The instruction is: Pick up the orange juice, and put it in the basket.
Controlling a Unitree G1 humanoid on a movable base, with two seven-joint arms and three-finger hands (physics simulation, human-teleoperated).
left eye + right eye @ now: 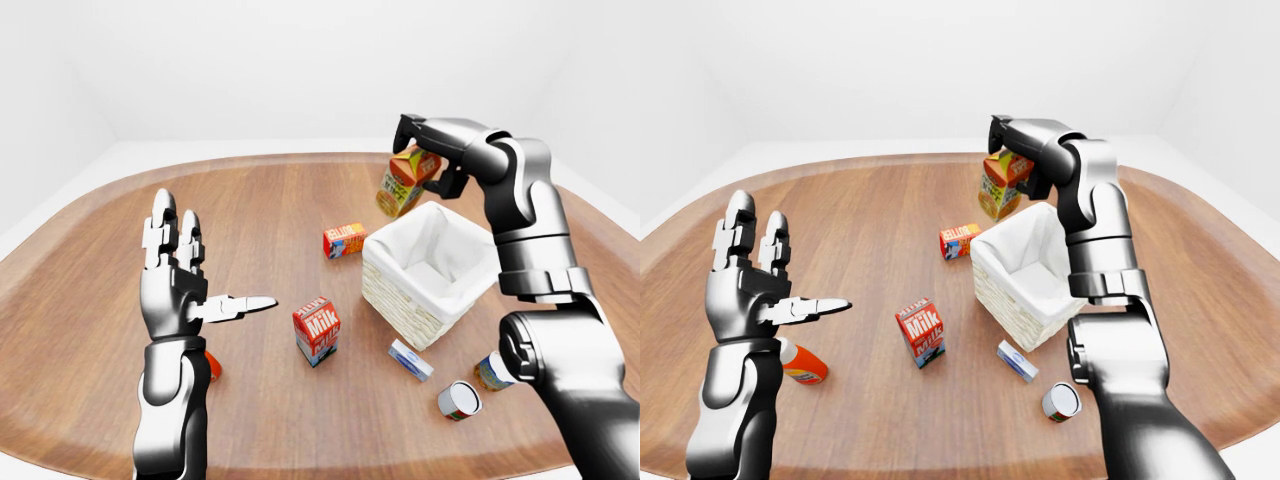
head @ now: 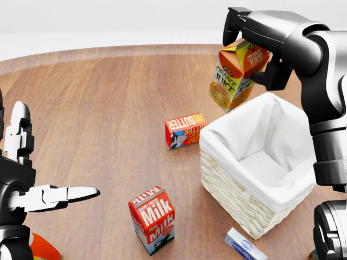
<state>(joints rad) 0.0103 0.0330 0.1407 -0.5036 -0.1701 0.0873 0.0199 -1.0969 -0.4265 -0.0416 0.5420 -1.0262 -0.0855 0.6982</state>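
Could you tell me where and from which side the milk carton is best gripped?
Probably across the flat side walls of the milk carton, coming from above: it stands upright and apart from the basket, so its gabled top and sides are free.

My right hand [image 2: 255, 40] was glossy silver and black, and the orange juice [image 2: 235, 76] carton in it was orange with yellow lettering and an orange-slice print. The basket [image 2: 233, 189] was pale cream wicker with a white cloth lining. The milk [image 2: 152, 219] carton was red and white, the butter box [image 2: 186, 130] red with white letters, the table [image 2: 97, 108] brown woodgrain.
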